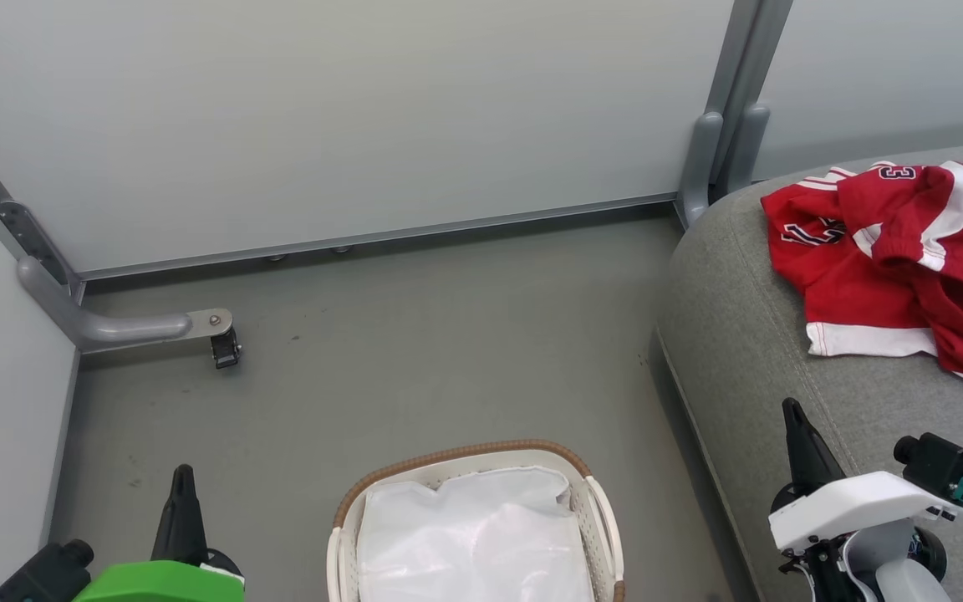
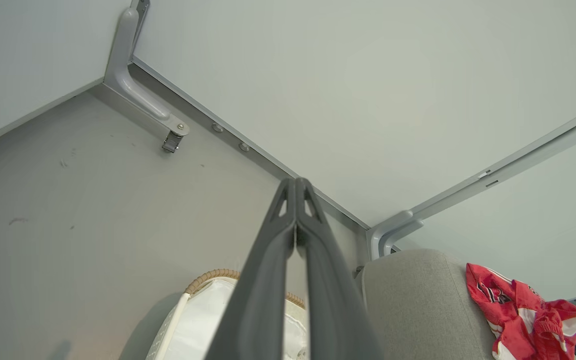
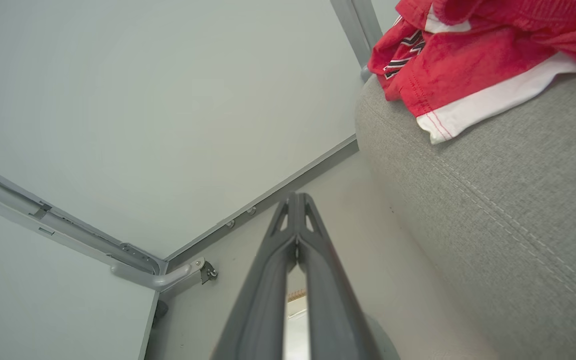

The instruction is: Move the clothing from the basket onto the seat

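The red clothing [image 1: 899,263] with white trim and navy numbers lies crumpled on the grey seat [image 1: 749,351] at the right; it also shows as the clothing [image 2: 523,315] and the clothing [image 3: 468,55] in the wrist views. The cream basket [image 1: 594,510] with a brown rim stands on the floor at the bottom centre, holding just its white liner. My left gripper [image 1: 183,475] is shut and empty at the lower left, left of the basket. My right gripper [image 1: 791,408] is shut and empty over the seat's front part, below the clothing. Their tips meet in both wrist views: left gripper [image 2: 295,182], right gripper [image 3: 295,197].
Pale partition walls with grey metal posts [image 1: 728,109] close the far side and the left. A grey bracket with a small black caster [image 1: 225,347] juts onto the floor at the left. Bare grey floor [image 1: 415,351] lies between the walls, basket and seat.
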